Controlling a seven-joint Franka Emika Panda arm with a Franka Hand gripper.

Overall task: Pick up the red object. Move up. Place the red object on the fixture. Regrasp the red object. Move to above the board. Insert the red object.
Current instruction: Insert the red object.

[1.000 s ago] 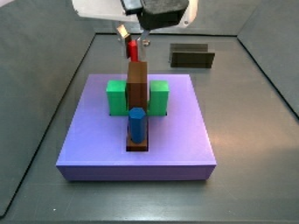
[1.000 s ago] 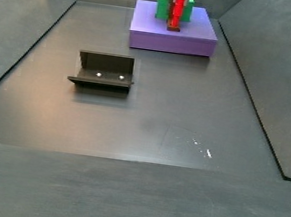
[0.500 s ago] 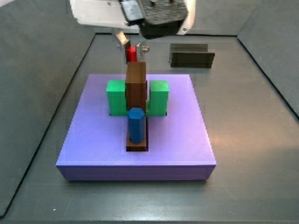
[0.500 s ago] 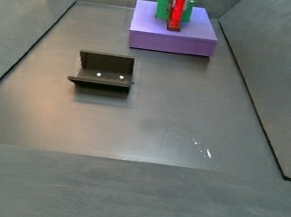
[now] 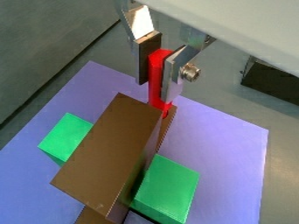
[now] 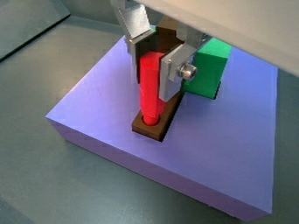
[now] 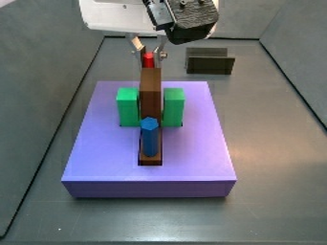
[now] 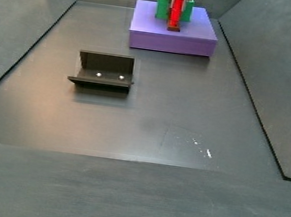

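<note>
The green blocks (image 7: 128, 106) flank the brown bar (image 7: 151, 96) on the board (image 7: 192, 153), unmoved; at the bar's far end the red object (image 6: 151, 86) now stands upright with its lower tip seated in the slot; a second ago it was barely higher, already at the slot, so insertion looks nearly done; the gripper (image 6: 162, 51) has come lower above the board, fingers still closed on the red object; the fixture (image 7: 209, 62) sits well apart, empty.
</note>
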